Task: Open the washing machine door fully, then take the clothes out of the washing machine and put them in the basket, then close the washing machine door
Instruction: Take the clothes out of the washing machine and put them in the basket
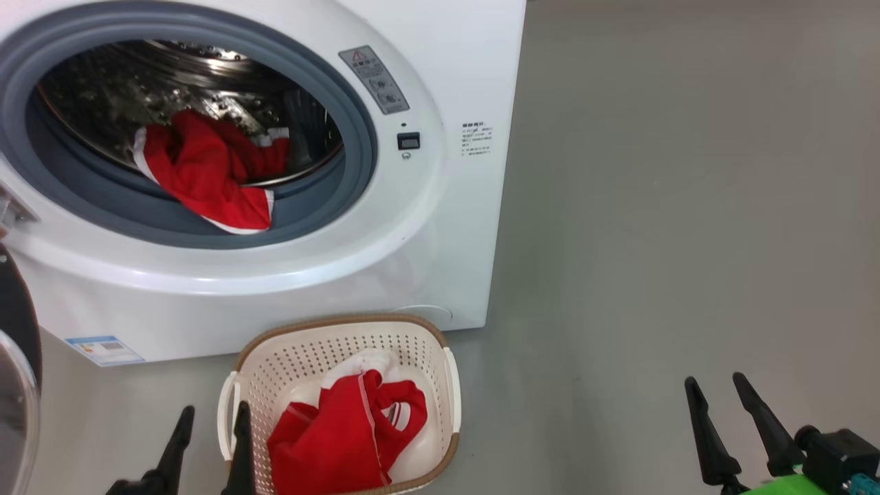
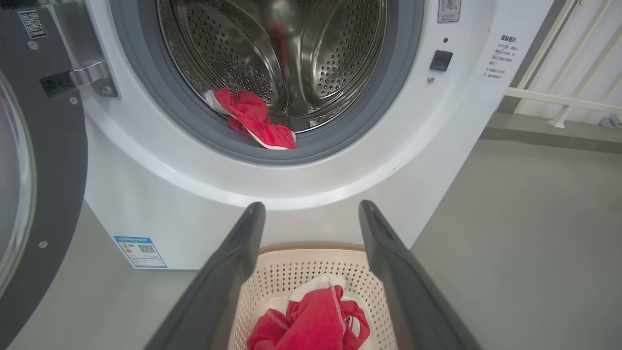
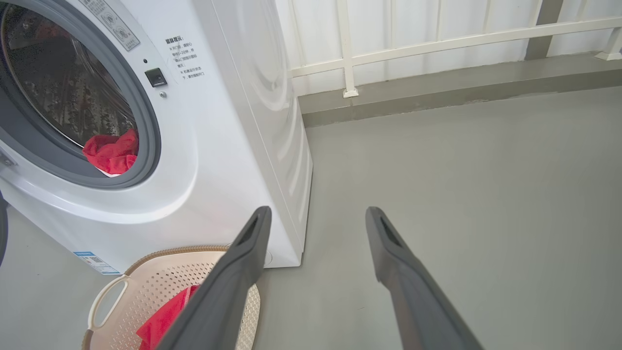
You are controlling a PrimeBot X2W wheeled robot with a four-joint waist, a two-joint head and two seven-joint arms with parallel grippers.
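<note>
The big white front-loading washing machine [image 1: 440, 227] stands on the grey floor [image 1: 653, 240], its top and left side cut off in the head view, with the grey rubber ring [image 1: 357, 172] and perforated steel drum [image 2: 340, 53] open to the front. The washing machine door [image 2: 53, 160], round with a wide glossy black rim and clear glass centre, is swung open at the machine's left, and most of it runs out of frame. Just before the machine sits the small cream perforated plastic basket [image 1: 344, 328] with a brown rim; its near end is cut off. The clothes are bright red fabric with white trim: a bundle [image 1: 206, 172] lies in the drum's mouth, one fold draped over the ring, and a heap [image 1: 337, 440] lies in the basket. The left gripper [image 1: 214, 408] hovers at the basket's left handle, its long dark fingers spread and empty. The right gripper [image 1: 714, 379], likewise spread and empty, is well off to the right over floor. The small blue label [image 1: 103, 349] is too small to read.
</note>
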